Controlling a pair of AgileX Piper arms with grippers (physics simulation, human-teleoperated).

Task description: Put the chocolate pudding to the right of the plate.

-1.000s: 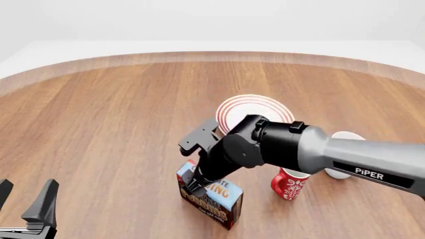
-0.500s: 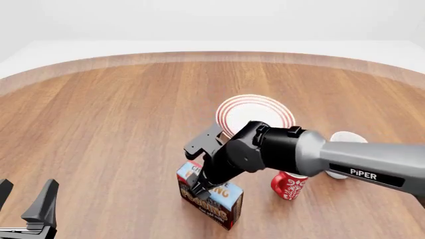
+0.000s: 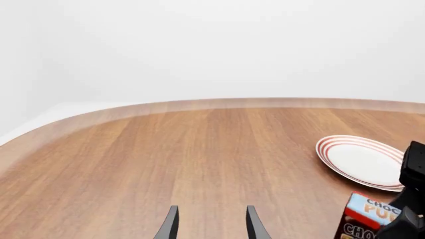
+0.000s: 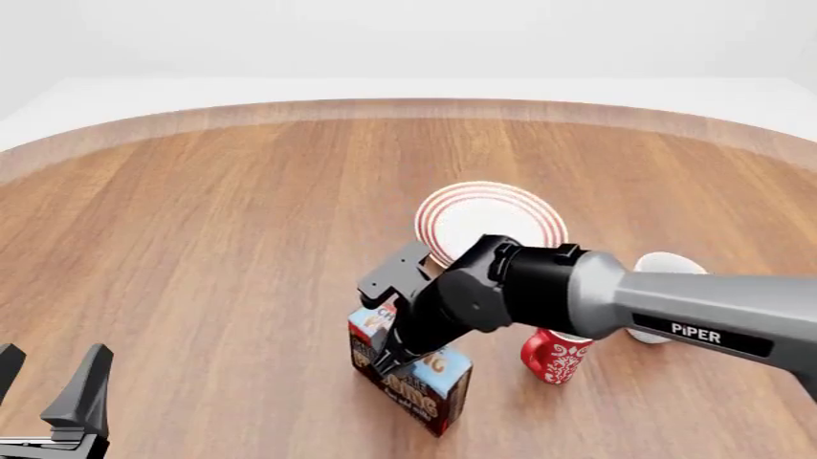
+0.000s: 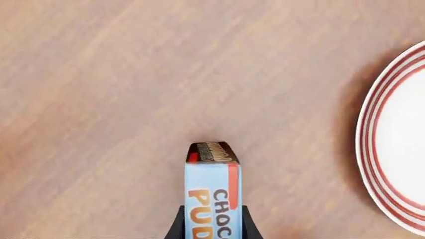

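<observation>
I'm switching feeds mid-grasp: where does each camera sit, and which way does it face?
Front view: fixed above and behind the arms, looking forward and down at the table; both arms show.
Left wrist view: behind the left gripper, looking across to the plate.
Right wrist view: behind the right gripper, facing down on the chocolate pudding.
All three share carton and plate.

A wide wooden tabletop (image 4: 217, 239) with a rounded far edge is seen, its planks running away from the arms. Near its middle, a round white plate (image 4: 492, 216) with red rings is laid flat on the wood. Nearer the arms, the chocolate pudding (image 4: 415, 378) carton is found; whether its base is touching the wood cannot be told. Just to the right of it, a red patterned mug (image 4: 553, 356) is stood upright, and beyond that a white mug (image 4: 664, 268) is partly hidden.
</observation>
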